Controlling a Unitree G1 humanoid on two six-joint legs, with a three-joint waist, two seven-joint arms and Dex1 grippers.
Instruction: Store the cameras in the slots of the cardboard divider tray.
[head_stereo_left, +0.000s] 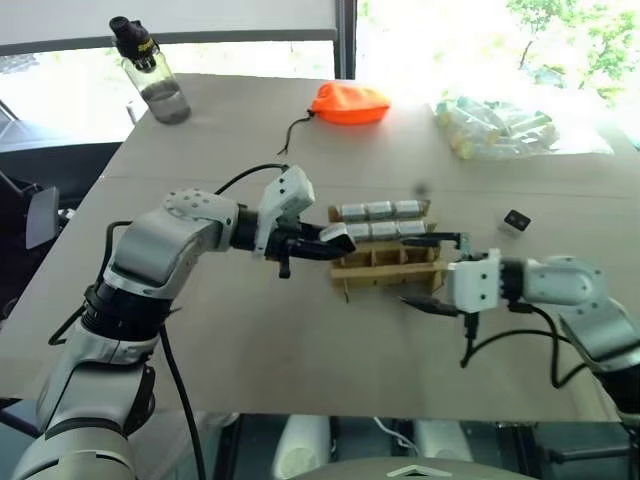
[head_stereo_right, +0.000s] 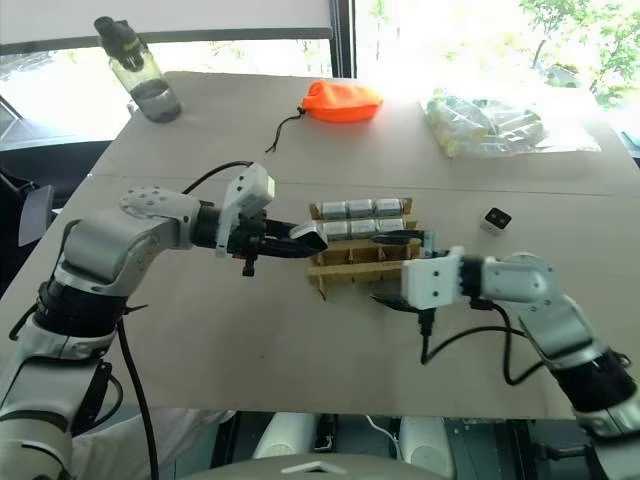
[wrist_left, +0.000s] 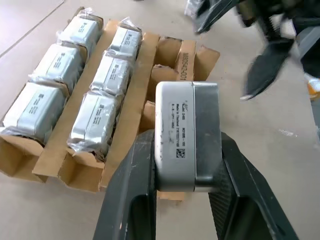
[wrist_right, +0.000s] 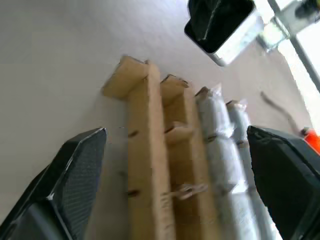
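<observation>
- Since the left tool (wrist_left: 187, 165) is clamped on a camera (wrist_left: 186, 134) by its flat sides, it looks rigid, smooth, probably a bit slick.
- It hangs over the cardboard divider tray (head_stereo_left: 385, 262), whose empty near row looks flimsy.
- Right tool (head_stereo_left: 437, 270) is moving, empty, at the tray's right end above the tabletop (head_stereo_left: 300, 350).

A wide grey-brown table (head_stereo_left: 250, 340) stands before bright windows (head_stereo_left: 480, 30), a dark frame post (head_stereo_left: 346, 38) dividing them. Daylight floods in; green foliage (head_stereo_left: 575, 35) shows outside at the right.
</observation>
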